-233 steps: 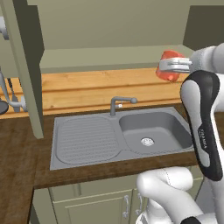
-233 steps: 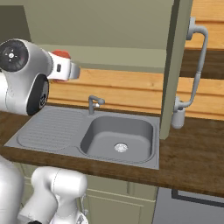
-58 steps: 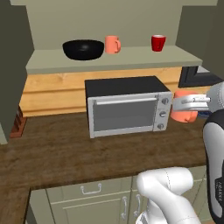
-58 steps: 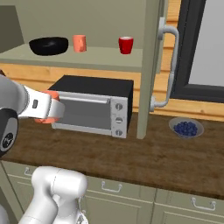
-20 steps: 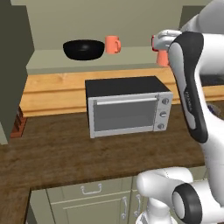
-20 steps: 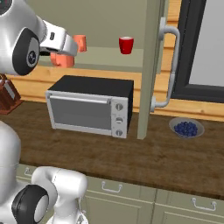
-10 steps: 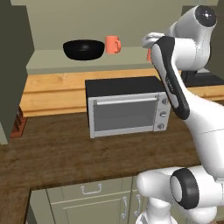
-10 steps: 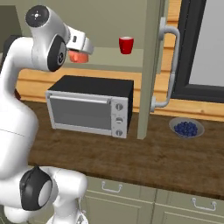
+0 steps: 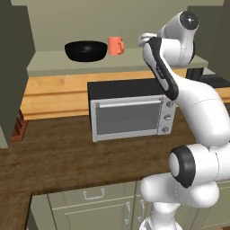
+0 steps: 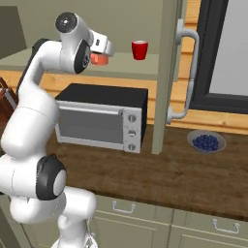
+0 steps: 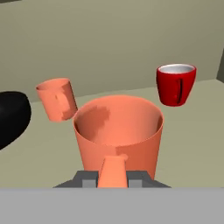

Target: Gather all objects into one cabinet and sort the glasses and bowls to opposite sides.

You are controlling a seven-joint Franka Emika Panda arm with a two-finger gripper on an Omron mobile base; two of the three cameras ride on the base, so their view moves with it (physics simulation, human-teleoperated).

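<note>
Hand view is showing the fingers (image 11: 113,180) gripping a salmon cup (image 11: 118,135) over the shelf (image 11: 192,144), the red cup (image 11: 176,85) lying ahead-right, the bowl (image 11: 11,118) far left.

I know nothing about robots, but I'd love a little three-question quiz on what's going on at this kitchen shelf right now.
1. True or false: the black bowl sits on the shelf beside a salmon-orange cup with a handle.
2. What do the gripper's jaws hold?
A. the red cup
B. a second salmon-orange cup
C. nothing
3. Fill in: in the right base view, the red cup stands on the shelf above the silver ____.

Key
1. True.
2. B: the jaws are shut on the second salmon-orange cup.
3. Toaster oven.
</note>
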